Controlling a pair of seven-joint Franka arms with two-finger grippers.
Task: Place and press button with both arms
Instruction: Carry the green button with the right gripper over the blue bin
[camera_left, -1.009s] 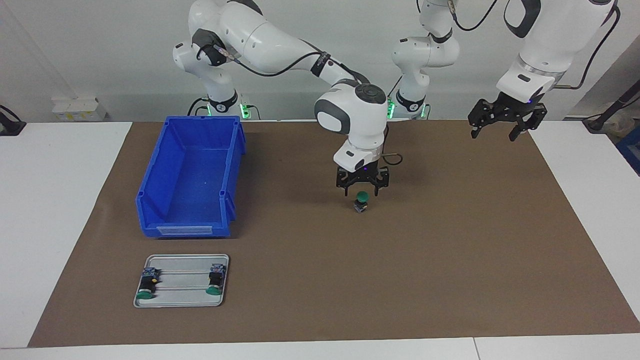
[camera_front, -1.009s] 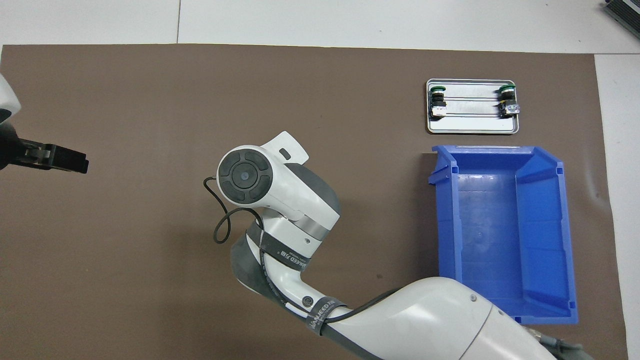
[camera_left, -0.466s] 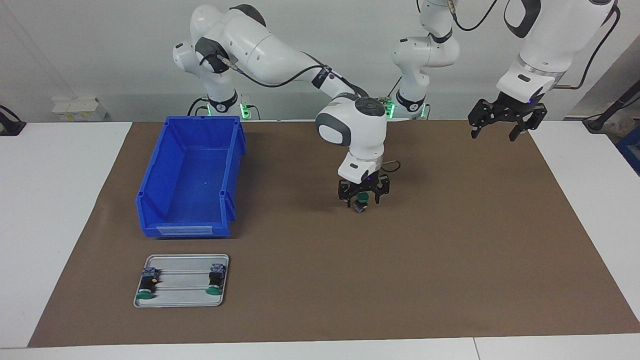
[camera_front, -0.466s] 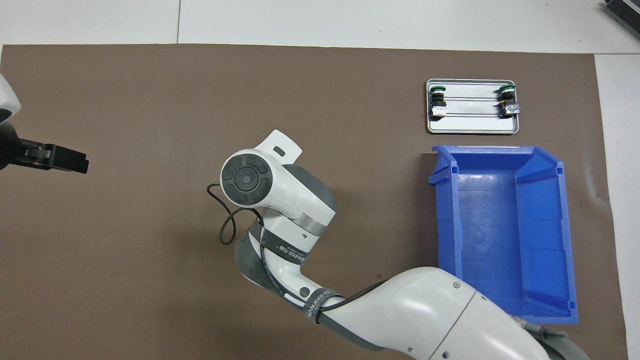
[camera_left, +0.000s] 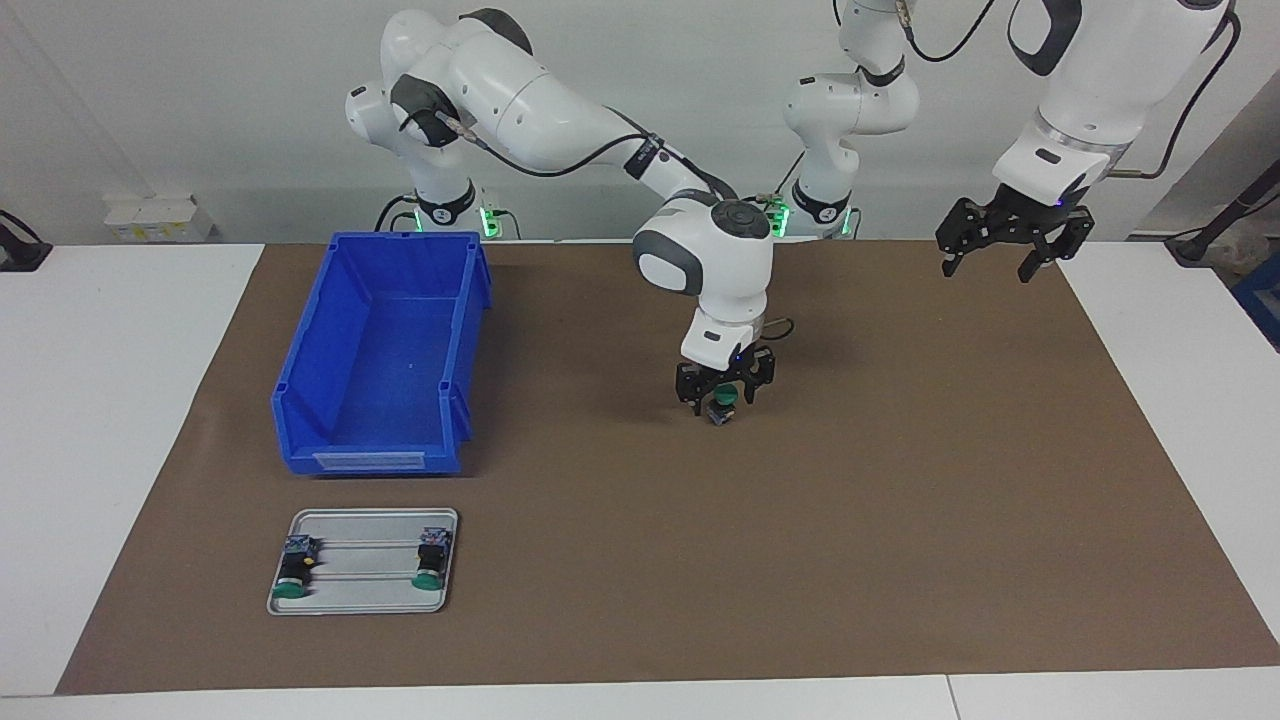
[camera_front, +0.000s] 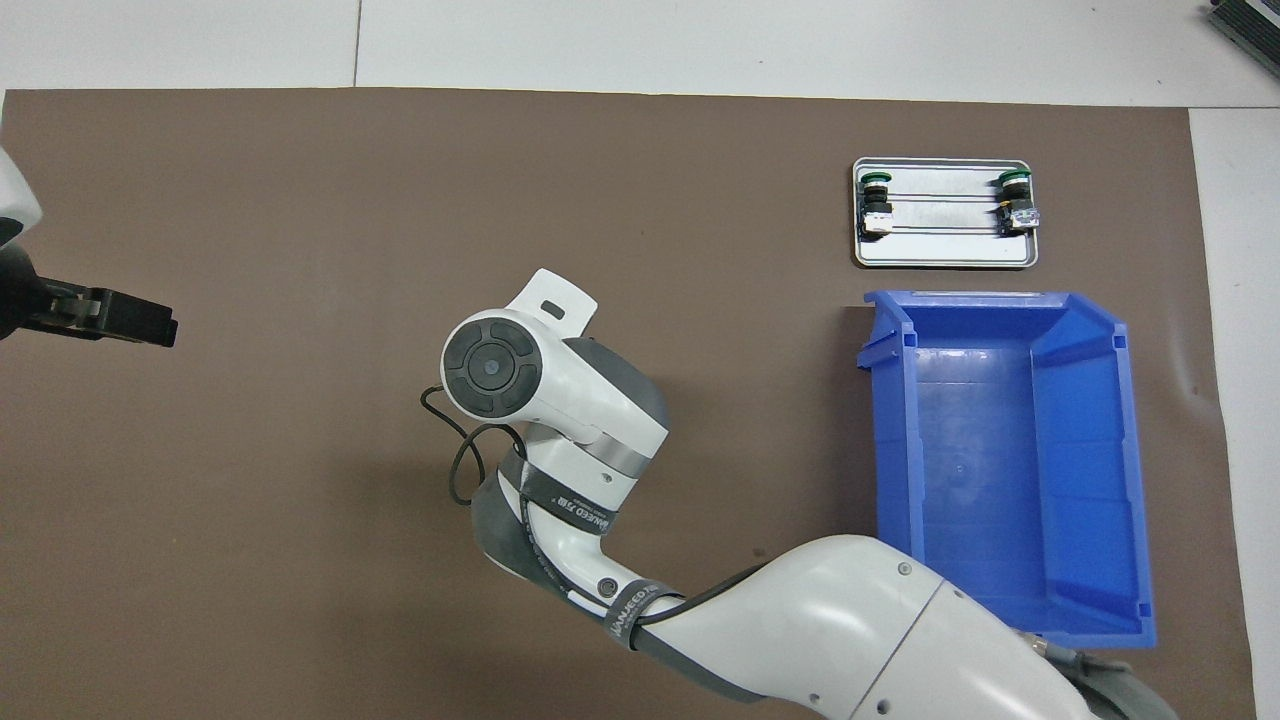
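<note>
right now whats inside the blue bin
The blue bin shows a bare blue floor with nothing lying in it. In the overhead view the right arm covers the corner nearest the robots, but the facing view shows no object there either.

Open brown mat (camera_left: 900, 480) around the button (camera_left: 722, 408) at mid-table; blue bin (camera_left: 380, 360) and metal tray (camera_left: 362, 575) toward the right arm's end.

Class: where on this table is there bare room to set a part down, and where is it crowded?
Bare: the brown mat from the upright button toward the left arm's end. Crowded: the right arm's end, with the blue bin and metal tray holding two buttons.
</note>
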